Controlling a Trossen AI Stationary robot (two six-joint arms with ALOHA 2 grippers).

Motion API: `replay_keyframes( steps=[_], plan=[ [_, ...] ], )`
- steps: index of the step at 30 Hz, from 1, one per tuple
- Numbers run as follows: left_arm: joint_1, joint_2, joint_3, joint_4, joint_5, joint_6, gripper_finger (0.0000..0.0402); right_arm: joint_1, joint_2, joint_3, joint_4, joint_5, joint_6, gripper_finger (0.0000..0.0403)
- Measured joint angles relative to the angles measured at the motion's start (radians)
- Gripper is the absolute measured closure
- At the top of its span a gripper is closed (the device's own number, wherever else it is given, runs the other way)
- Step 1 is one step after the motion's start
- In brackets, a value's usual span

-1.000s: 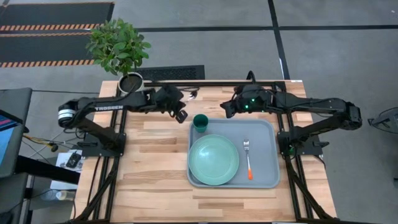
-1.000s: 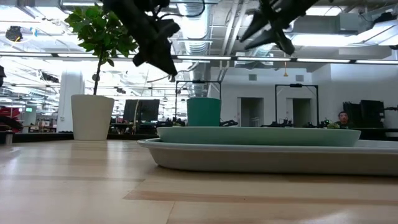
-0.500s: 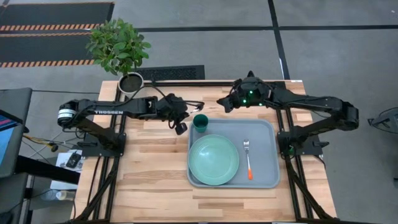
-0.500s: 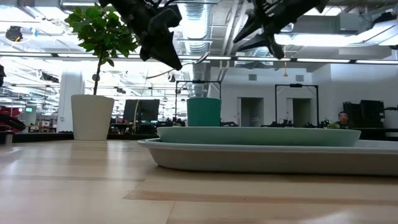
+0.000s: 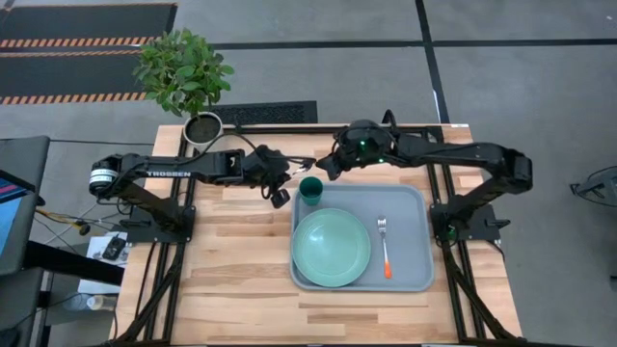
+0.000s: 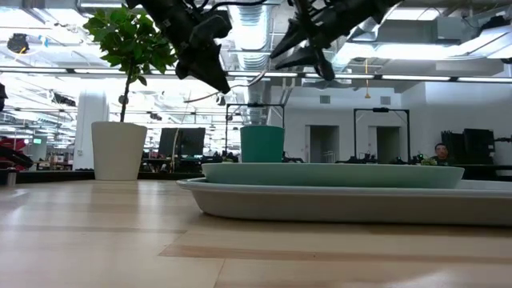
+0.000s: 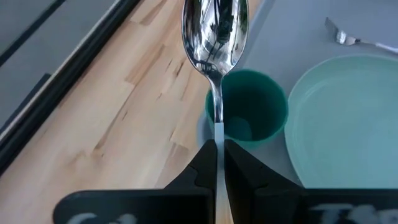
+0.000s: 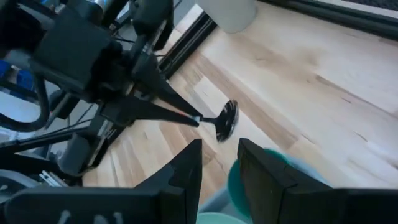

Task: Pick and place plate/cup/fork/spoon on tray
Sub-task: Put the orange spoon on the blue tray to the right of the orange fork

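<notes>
One spoon (image 7: 214,37), handle hidden in left gripper (image 7: 217,163).

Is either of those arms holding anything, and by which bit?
The left gripper pinches the spoon by its thin handle, bowl pointing outward. The right gripper is open and empty.

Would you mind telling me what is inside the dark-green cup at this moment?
The cup looks empty: the left wrist view shows bare green floor. The spoon, held by the left gripper, hangs above its rim and hides a thin strip of the inside.
</notes>
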Motion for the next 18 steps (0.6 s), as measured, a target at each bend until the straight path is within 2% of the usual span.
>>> replay_keyframes(
  steps=[10,18],
  plan=[
    [-0.001,0.0,0.001,-0.027,-0.005,-0.036,0.0401,0.0,0.129,0.078,-0.005,0.001,-0.047,0.0274],
    [-0.003,0.0,0.001,-0.04,-0.009,-0.036,0.0401,-0.002,0.159,0.105,-0.001,0.008,-0.065,0.0279]
  ],
)
